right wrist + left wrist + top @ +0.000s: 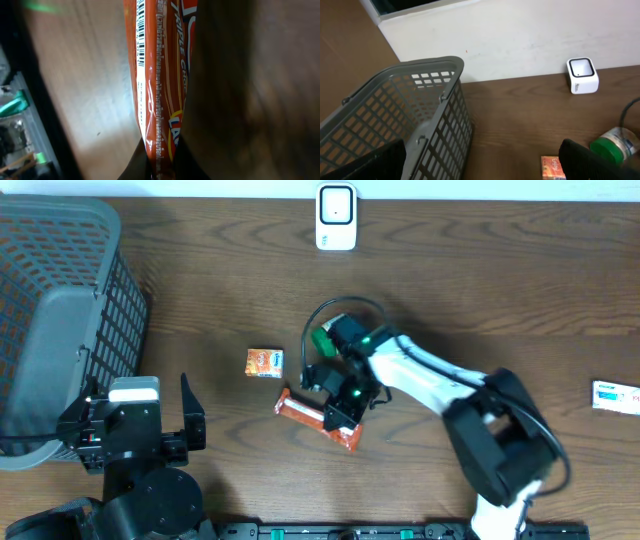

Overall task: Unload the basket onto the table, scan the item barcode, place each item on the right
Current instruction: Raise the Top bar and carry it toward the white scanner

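Observation:
An orange-red snack wrapper (312, 418) lies on the brown table in front of the middle. My right gripper (337, 413) is shut on it, the fingers pinching the packet's edge. In the right wrist view the wrapper (160, 75) fills the frame lengthwise, its barcode (141, 37) showing along the white seam. The white scanner (336, 217) stands at the far edge of the table, also in the left wrist view as the scanner (582, 75). My left gripper (135, 425) is open at the near left, beside the basket, with nothing between its fingers (580, 160).
A grey mesh basket (60, 320) fills the left side. A small orange box (264, 363) lies left of the right arm. A green-capped bottle (328, 336) sits under the right arm's cable. A white packet (616, 396) lies at the right edge.

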### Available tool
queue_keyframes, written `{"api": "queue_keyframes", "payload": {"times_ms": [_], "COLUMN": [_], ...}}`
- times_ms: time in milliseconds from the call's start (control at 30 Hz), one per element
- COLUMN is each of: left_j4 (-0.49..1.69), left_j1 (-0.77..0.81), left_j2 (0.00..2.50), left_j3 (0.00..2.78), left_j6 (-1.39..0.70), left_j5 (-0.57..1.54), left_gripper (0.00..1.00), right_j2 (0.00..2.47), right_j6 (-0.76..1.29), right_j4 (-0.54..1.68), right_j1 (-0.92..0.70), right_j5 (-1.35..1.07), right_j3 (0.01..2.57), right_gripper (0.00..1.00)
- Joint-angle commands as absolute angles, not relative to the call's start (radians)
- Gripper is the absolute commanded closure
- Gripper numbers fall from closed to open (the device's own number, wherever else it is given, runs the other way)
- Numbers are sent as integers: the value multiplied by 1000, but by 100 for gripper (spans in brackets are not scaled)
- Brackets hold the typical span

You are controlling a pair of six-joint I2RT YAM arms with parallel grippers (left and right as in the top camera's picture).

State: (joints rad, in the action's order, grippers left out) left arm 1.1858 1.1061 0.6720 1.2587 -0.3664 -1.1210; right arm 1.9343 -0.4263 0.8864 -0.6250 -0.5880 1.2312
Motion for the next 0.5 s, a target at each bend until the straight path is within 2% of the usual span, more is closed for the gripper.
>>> {"api": "queue_keyframes", "payload": {"times_ms": [0, 300, 467], "left_j4": [1189, 1189, 1189], "left_j1": [1103, 1103, 1103], "left_j2": [670, 670, 670], "left_j3": [1261, 1261, 1261], "left_j6": [-372, -372, -372], "left_j5": [-1126, -1126, -1126], "left_gripper": [2, 2, 2], "right_j2": [1780, 1477, 1403], "right_j6": [-427, -416, -412], "right_j4": [905, 1015, 1032], "right_j1": [-602, -596, -596], "right_j5": [-637, -630, -629], "right_j3": [1266, 1266, 1266], "right_gripper": [99, 99, 99]}}
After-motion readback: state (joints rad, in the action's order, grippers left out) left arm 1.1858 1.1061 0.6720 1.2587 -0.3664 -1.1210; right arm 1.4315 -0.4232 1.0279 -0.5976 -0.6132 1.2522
